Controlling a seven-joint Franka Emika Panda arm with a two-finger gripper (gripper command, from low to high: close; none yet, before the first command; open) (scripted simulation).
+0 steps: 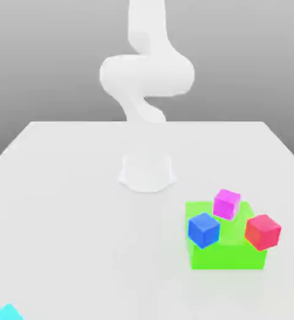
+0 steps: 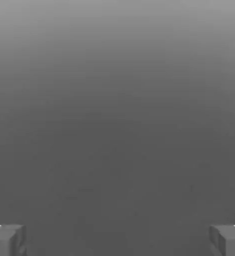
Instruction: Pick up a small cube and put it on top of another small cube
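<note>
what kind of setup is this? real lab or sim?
Looks like a simulated tabletop: a flat, featureless white table, plain grey backdrop, a smooth textureless white arm, and flat-coloured blocks such as the green block and red cube.

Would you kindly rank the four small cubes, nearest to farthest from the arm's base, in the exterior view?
1. Blue cube and magenta cube, at the green block: too close to call.
2. Red cube, the block's right side in the view.
3. Cyan cube, the view's bottom-left corner.

Cyan cube (image 1: 5, 312), red cube (image 1: 263, 230), blue cube (image 1: 204, 229), magenta cube (image 1: 226, 204), green block (image 1: 228, 255), white worktop (image 1: 81, 219), white arm (image 1: 146, 75).
</note>
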